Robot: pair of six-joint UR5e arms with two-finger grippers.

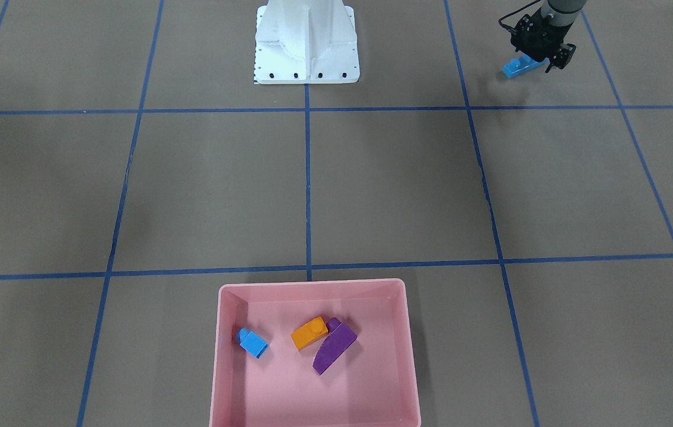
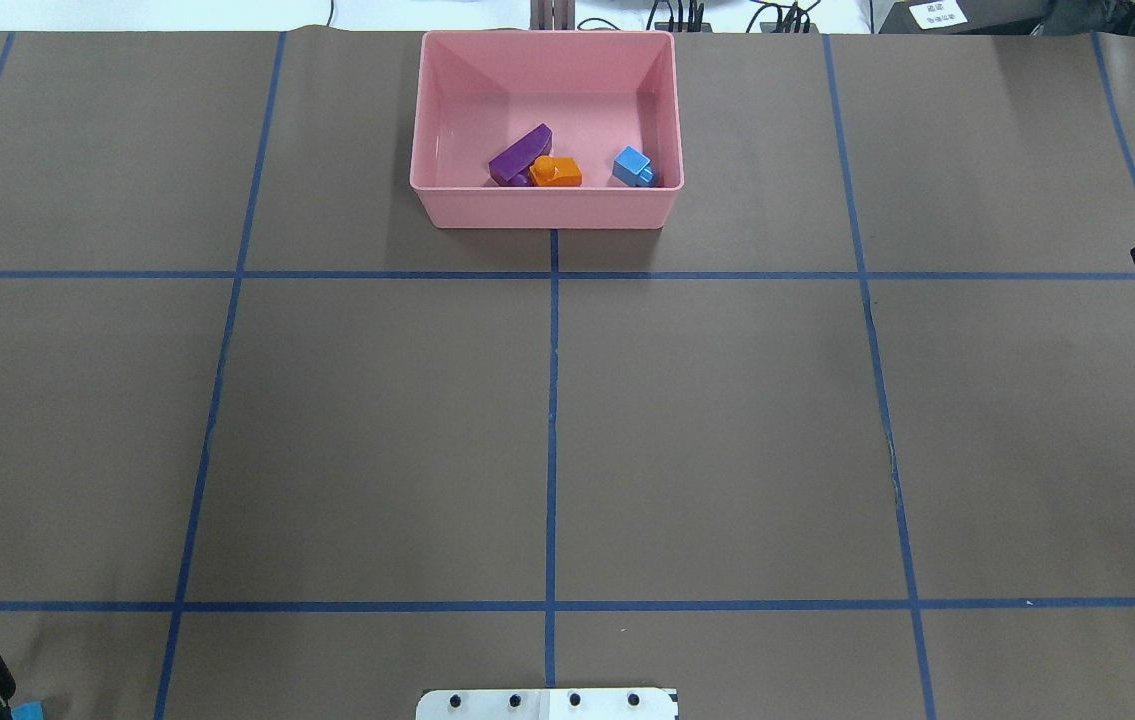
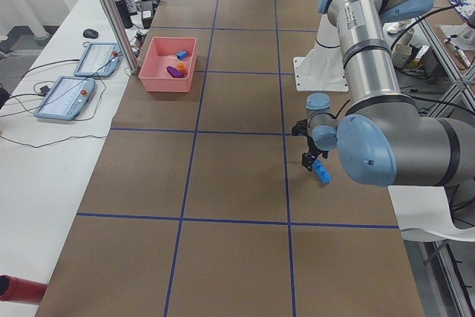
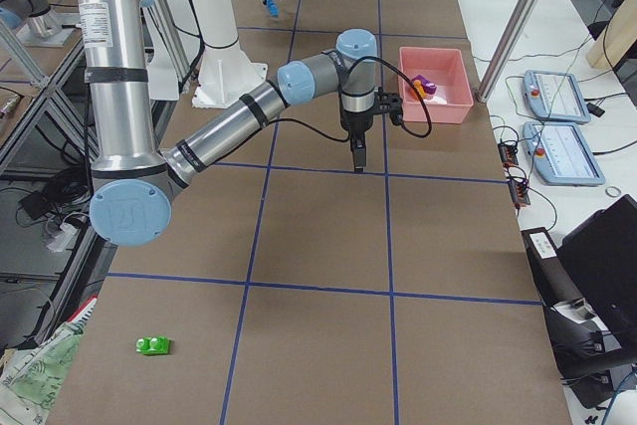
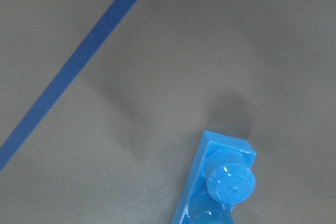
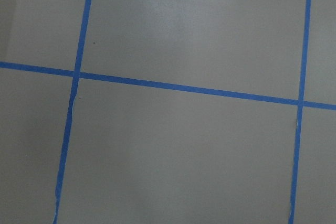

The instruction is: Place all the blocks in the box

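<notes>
The pink box (image 1: 312,283) stands at the table's far side from the robot (image 2: 547,205). In it lie the small blue brick (image 1: 253,343), the orange brick (image 1: 309,333) and the purple wedge (image 1: 334,350). My left gripper (image 1: 536,59) is open just above the long blue brick (image 1: 520,66), which lies on the table near the robot's base; its studs show in the left wrist view (image 5: 220,187). The green brick (image 4: 152,345) lies on the table at my far right end. My right gripper (image 4: 358,161) hangs over the table between the green brick and the box; I cannot tell whether it is open.
The white robot base (image 1: 306,53) stands at the near middle edge. Blue tape lines (image 6: 184,88) divide the brown table into squares. Tablets and cables (image 4: 557,97) lie on a side bench beyond the box.
</notes>
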